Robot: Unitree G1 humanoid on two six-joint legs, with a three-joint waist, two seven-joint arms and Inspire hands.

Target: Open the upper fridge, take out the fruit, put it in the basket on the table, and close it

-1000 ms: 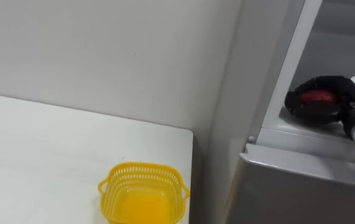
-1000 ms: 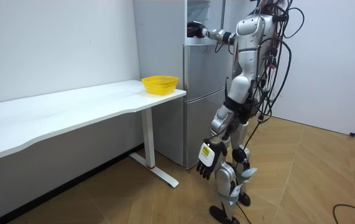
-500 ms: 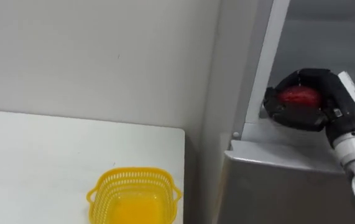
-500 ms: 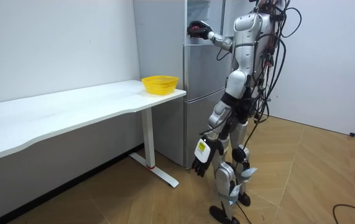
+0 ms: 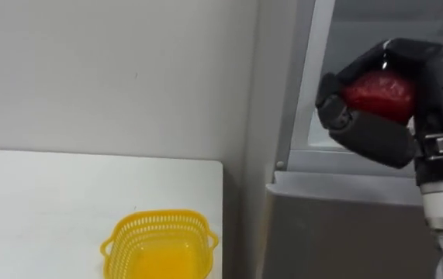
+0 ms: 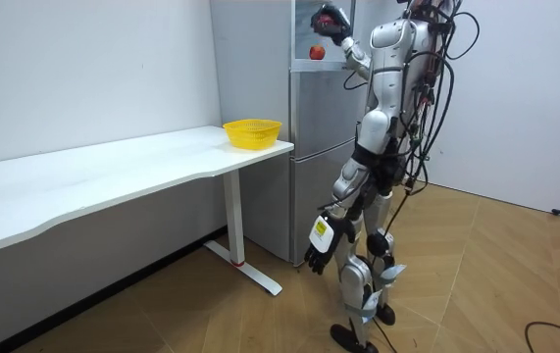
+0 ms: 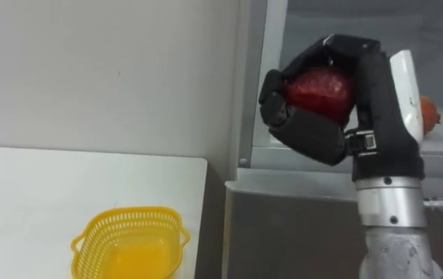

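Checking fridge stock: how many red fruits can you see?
2. One red fruit is gripped in the right hand, before the upper fridge; a second fruit lies on its shelf behind that hand. More may be hidden inside.

A long white table [image 6: 113,172] is standing on the wooden floor [image 6: 476,284]; a yellow plastic mesh basket [image 5: 159,246] is sitting near its end edge beside the fridge; a red-orange round fruit [image 7: 429,114] is resting on the upper fridge shelf [image 5: 302,159].

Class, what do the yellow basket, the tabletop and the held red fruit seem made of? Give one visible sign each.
Basket: probably plastic, glossy, moulded lattice walls. Tabletop: likely laminated board, matt white. Red fruit in the right hand: shiny skin; real or imitation cannot be told.
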